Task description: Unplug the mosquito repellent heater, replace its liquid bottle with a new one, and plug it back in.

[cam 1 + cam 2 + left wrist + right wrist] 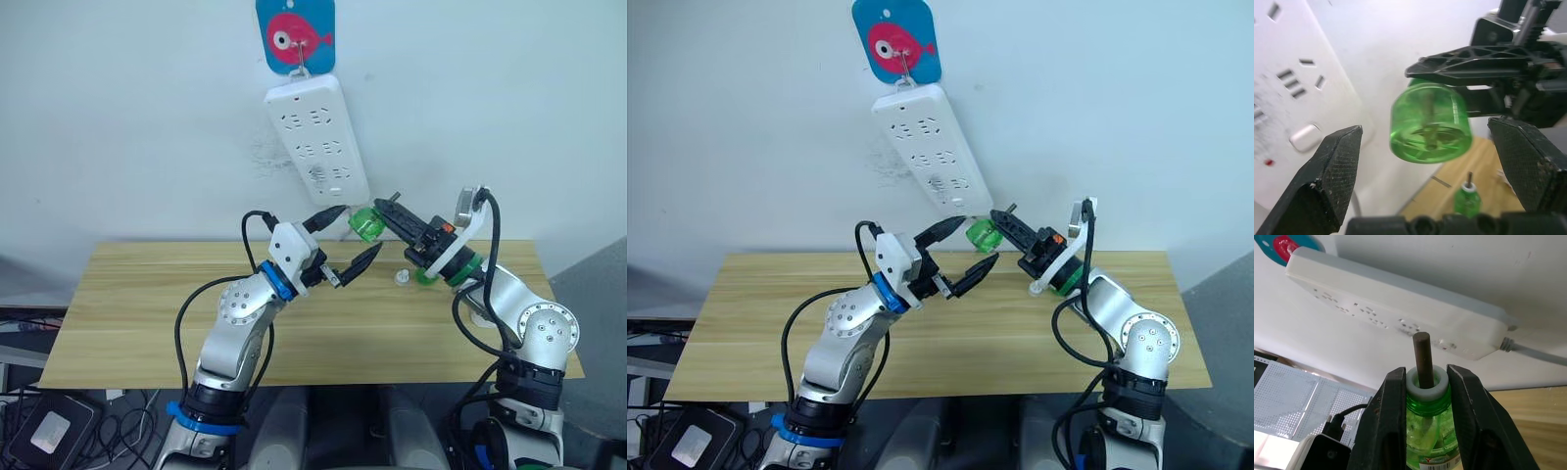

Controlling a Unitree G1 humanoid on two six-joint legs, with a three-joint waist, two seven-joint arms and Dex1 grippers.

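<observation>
Green and translucent, the bottle (1430, 128) sits clamped at its white collar in my right jaws (1422, 382), wick pointing out past the tips. Its base faces straight into the gap of my left jaws (1430, 161), which stand wide apart and empty, just short of it.

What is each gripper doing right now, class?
Left gripper: open, holding nothing, its fingers on either side of the green bottle.
Right gripper: shut on the green bottle's neck.
</observation>
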